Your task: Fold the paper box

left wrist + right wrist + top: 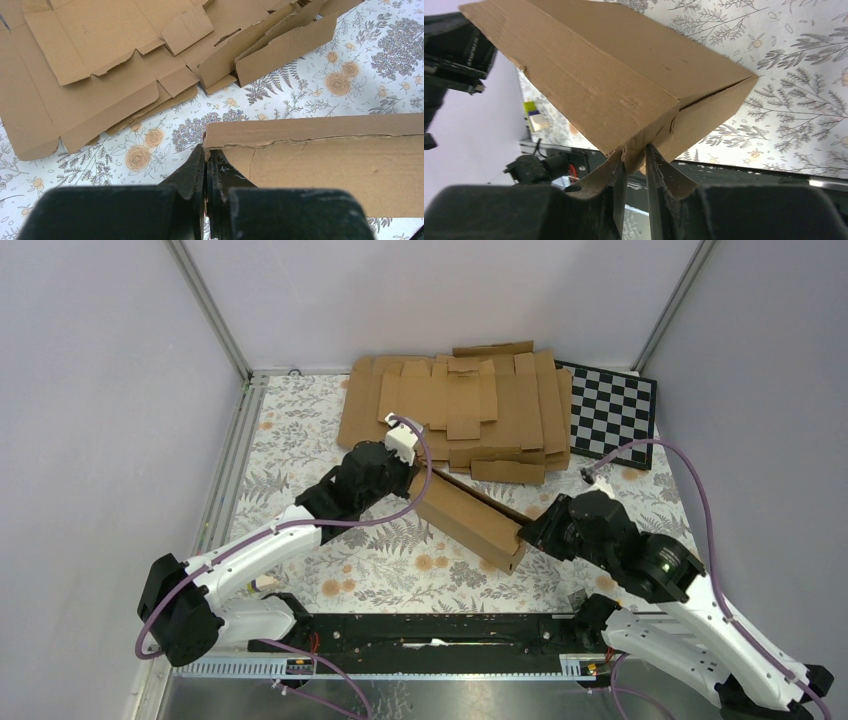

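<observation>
**A:** What is the left hand doing?

**B:** The left hand (206, 152) is closed tight. Its two fingers press together at a corner of the paper box (325, 160), and a thin cardboard edge seems to run in between the tips.

**A:** Where does the box go from there?

**B:** It runs off to that hand's right as one long brown folded body, with a ragged crease along its upper edge.

**A:** And the right hand?

**B:** The right hand (634, 150) stands narrow and pinches a small flap at the opposite end corner. From its tips the box reaches straight away, up towards the left arm at the far end.

**A:** So each hand has one end?

**B:** Yes, the box spans the gap between them, slanted across the counter (380, 560). I cannot tell whether its underside touches the flowered cloth.

**A:** What lies further out?

**B:** Beyond the left hand's tips, a little apart from the box, is a pile of flat cardboard blanks (460, 410), overlapping and untidy. Past the right hand, beside that pile, a black-and-white checkerboard (615, 410) lies flat near the corner.
</observation>
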